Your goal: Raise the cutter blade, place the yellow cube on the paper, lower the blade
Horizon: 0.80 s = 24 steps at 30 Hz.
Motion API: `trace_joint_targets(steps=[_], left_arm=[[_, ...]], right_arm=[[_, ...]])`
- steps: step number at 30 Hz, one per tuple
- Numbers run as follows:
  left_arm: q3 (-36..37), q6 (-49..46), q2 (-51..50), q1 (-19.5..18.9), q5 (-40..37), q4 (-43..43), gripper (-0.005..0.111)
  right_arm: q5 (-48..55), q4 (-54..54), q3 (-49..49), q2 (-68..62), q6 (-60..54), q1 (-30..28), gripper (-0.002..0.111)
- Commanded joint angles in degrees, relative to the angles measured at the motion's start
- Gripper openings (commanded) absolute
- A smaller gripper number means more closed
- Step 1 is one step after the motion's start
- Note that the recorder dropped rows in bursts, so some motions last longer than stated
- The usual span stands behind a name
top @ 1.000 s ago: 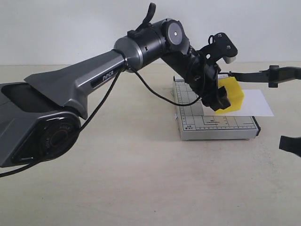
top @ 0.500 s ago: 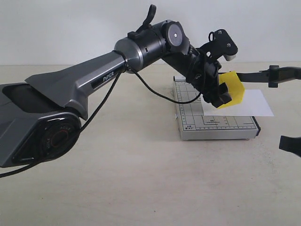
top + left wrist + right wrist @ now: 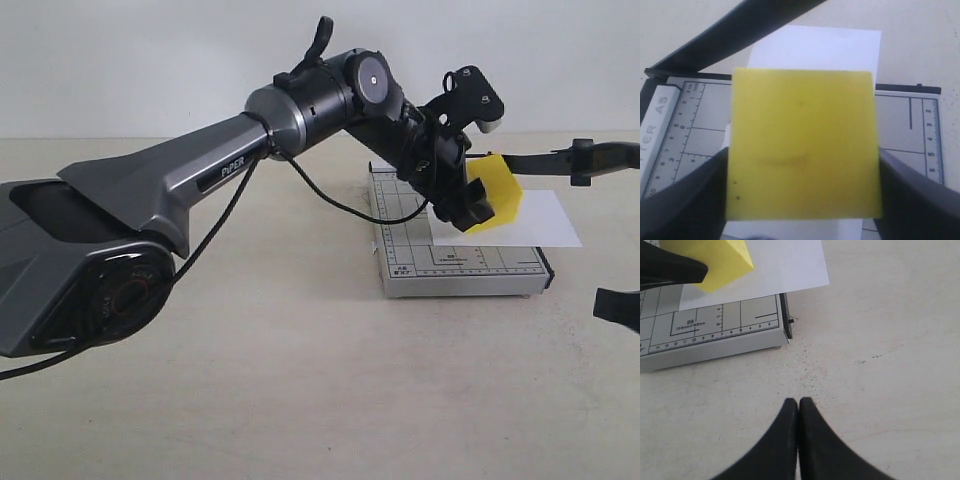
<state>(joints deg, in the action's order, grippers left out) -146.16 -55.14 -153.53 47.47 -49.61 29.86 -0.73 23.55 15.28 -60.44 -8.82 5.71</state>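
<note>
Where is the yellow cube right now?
The yellow cube is right of the middle in the exterior view, pinched in the left gripper, over the white paper on the grey cutter base.

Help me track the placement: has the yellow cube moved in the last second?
Yes. Against the paper on the cutter base, the yellow cube has lifted slightly and tilted, in the jaws of the left gripper.

Grey arm (image 3: pixel 160 180) — PiPER marking (image 3: pixel 232 165), black cable (image 3: pixel 343 207)
</note>
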Motion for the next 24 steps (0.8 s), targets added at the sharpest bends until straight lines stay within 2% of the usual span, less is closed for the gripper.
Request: trace_joint_targets(steps=[1,12,15,17,19,20,22,24], left_arm=[[-0.35,0.26,0.20,0.47,2.89,1.22,0.078],[-0.35,1.20,2.54,0.47,3.12,0.72,0.080],[-0.35,6.24,6.19,0.47,2.55,-3.21,0.079],[-0.35,13.45,9.16,0.37,2.40,-8.87,0.076],[-0.35,21.04,11.70,0.37,1.00,-15.21,0.066],[-0.35,24.58,12.95,0.37,-0.49,-18.15,0.058],[-0.35,30.90,14.90,0.26,-3.48,-22.15,0.037],[-0.35,35.48,15.90,-0.13,-6.65,-23.26,0.008]], right_arm=[[0.39,0.02,0.29,0.41,-0.13,-0.03,0.000],[2.33,0.02,0.29,0.41,-0.13,-0.03,0.000],[2.34,0.02,0.29,0.54,-0.13,-0.03,0.000],[2.34,0.02,0.29,0.54,-0.13,-0.03,0.000],[2.34,0.02,0.29,0.54,-0.13,-0.03,0.000],[2.34,0.02,0.29,0.54,-0.13,-0.03,0.000],[2.34,0.02,0.29,0.54,-0.13,-0.03,0.000],[2.34,0.02,0.29,0.54,-0.13,-0.03,0.000]])
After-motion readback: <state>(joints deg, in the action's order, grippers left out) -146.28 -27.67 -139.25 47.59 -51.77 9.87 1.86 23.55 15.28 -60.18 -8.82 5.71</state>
